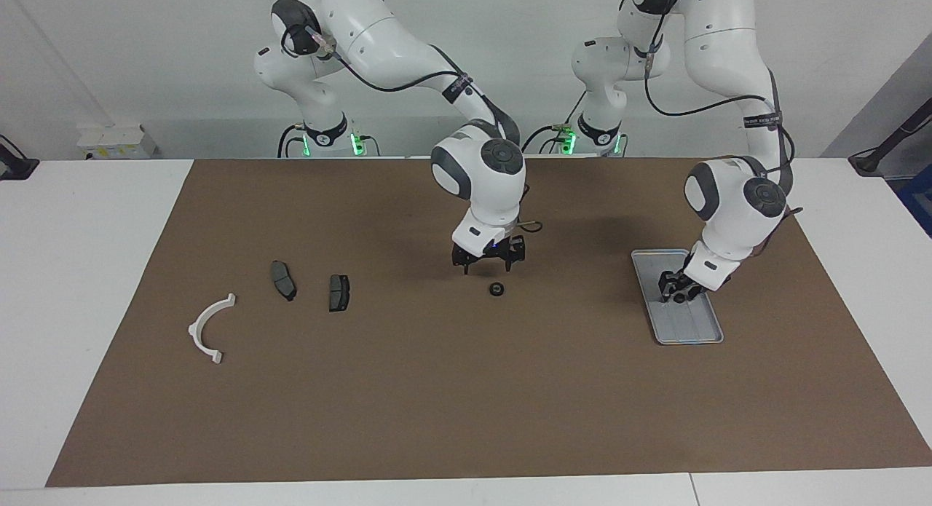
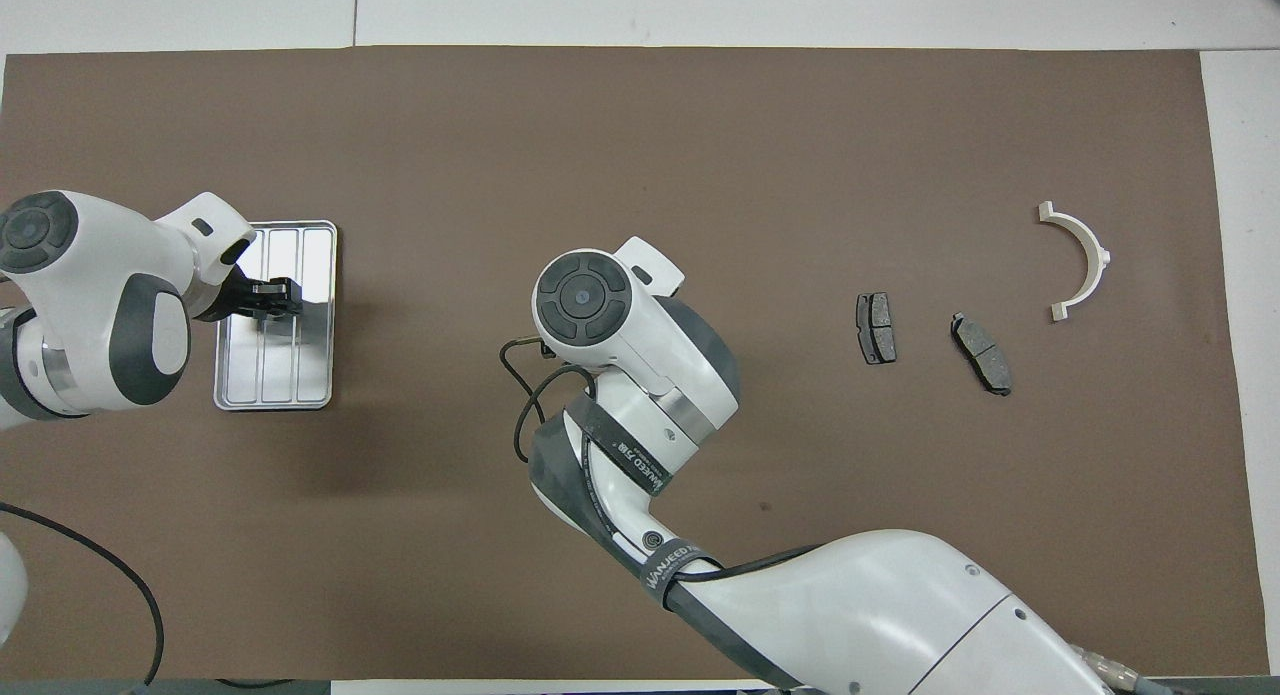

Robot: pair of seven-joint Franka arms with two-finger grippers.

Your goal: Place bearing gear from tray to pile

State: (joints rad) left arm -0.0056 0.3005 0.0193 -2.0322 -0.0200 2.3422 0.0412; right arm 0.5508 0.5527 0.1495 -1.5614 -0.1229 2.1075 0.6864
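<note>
A small black bearing gear (image 1: 496, 288) lies on the brown mat mid-table; in the overhead view the right arm hides it. My right gripper (image 1: 488, 266) hangs open low over the mat just beside that gear, not touching it. The silver tray (image 1: 703, 335) (image 2: 300, 375) sits toward the left arm's end. My left gripper (image 1: 676, 293) (image 2: 275, 297) is down in the tray, with a small dark part at its tip. The pile lies toward the right arm's end: a white bracket (image 1: 211, 327) (image 2: 1078, 260) and two dark pads (image 1: 283, 280) (image 1: 338, 293).
The brown mat (image 1: 466, 404) covers most of the white table. The pads (image 2: 876, 328) (image 2: 981, 353) lie between the mid-table gear and the bracket. The right arm's wrist (image 2: 590, 300) spans the middle of the overhead view.
</note>
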